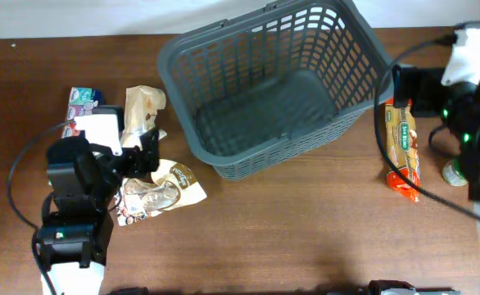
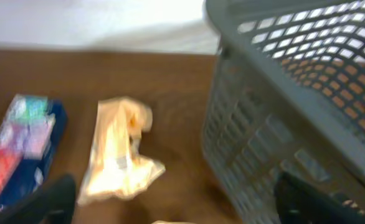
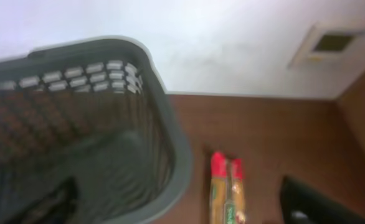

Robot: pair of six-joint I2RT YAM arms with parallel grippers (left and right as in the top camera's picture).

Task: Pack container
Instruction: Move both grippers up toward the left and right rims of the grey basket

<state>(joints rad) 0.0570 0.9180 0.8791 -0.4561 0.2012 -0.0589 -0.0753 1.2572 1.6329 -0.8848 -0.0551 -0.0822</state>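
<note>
The left arm reaches up from the table's [image 1: 305, 238] near-left corner, left gripper [image 1: 144, 154] spread wide, empty, above snack packets [image 1: 154, 192]. By the right edge, the right gripper [image 1: 405, 88] is equally wide. The container [image 1: 297, 146] sits mouth-up mid-far edge, its long axis left-right with the right end skewed farther back.

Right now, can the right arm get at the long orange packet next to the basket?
Probably yes. The packet lies uncovered beside the basket, apart from its wall, and the right gripper hangs open close by.
</note>
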